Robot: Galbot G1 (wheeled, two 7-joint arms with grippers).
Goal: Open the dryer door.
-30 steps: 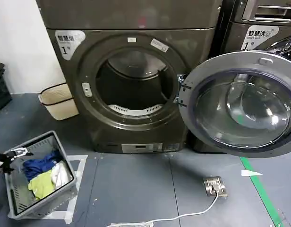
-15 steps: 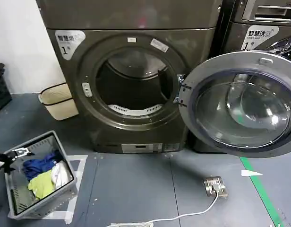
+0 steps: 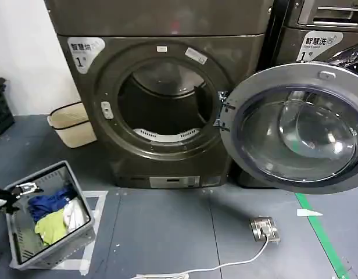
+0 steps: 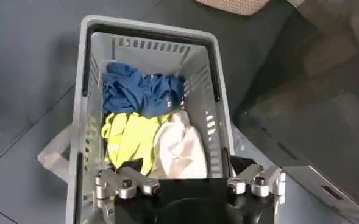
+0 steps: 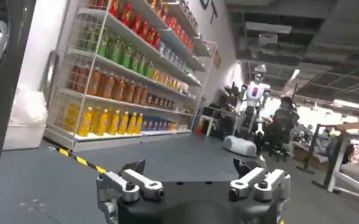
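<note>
The dark dryer stands ahead with its round drum opening exposed. Its glass dryer door hangs wide open, swung out to the right on its hinge. My left gripper is low at the far left, over the near rim of a grey laundry basket. In the left wrist view the left gripper is open and holds nothing, above the basket with blue, yellow and white clothes. My right gripper is open and empty, pointing out into the room.
A beige wicker bin sits left of the dryer. A second machine stands behind the open door. A floor socket with a white cable and a green tape line lie on the floor. Stocked shelves line the room.
The left gripper has sunk very slightly over the basket's rim. The dryer door stays where it was, wide open.
</note>
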